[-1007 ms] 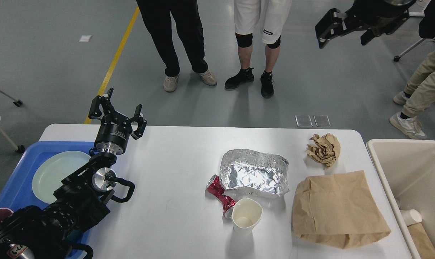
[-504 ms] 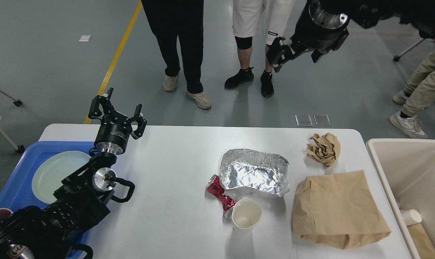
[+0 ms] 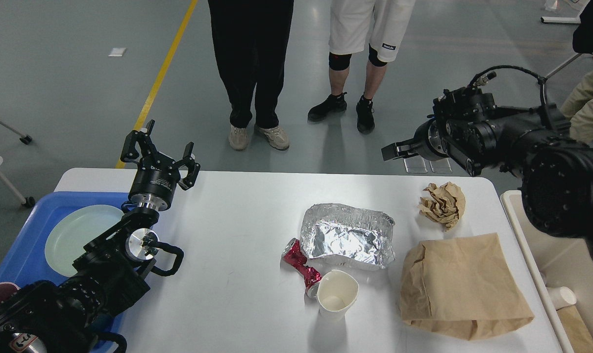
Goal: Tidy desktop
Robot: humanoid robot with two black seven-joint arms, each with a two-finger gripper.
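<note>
**Litter bunched at the right of the white desk, left half bare**

The desk [image 3: 228, 294] is a smooth, plain white slab with rounded corners that fills the lower part of the head view. Its far edge meets grey floor where people stand. A blue plastic tray [image 3: 19, 255] overlaps its left end and holds a pale round plate [image 3: 76, 235]; a beige bin [image 3: 551, 264] sits just beside its right edge.

The broad middle-left stretch of the desk is bare. The right half is crowded: a crinkled foil tray [image 3: 345, 238], shiny and shallow, with a crushed red can [image 3: 299, 267] touching its near-left corner and a white paper cup [image 3: 336, 294], upright and dented at the rim, just in front. A flat, creased brown paper bag [image 3: 460, 284] lies near the right edge, and a crumpled ball of brown paper [image 3: 442, 203] sits beyond it near the far edge.

The left claw [image 3: 158, 156] is held level over the far-left corner, fingers spread and empty. The right claw [image 3: 394, 149] hangs beyond the far edge, above the floor, seen side-on; it is spread open.
</note>
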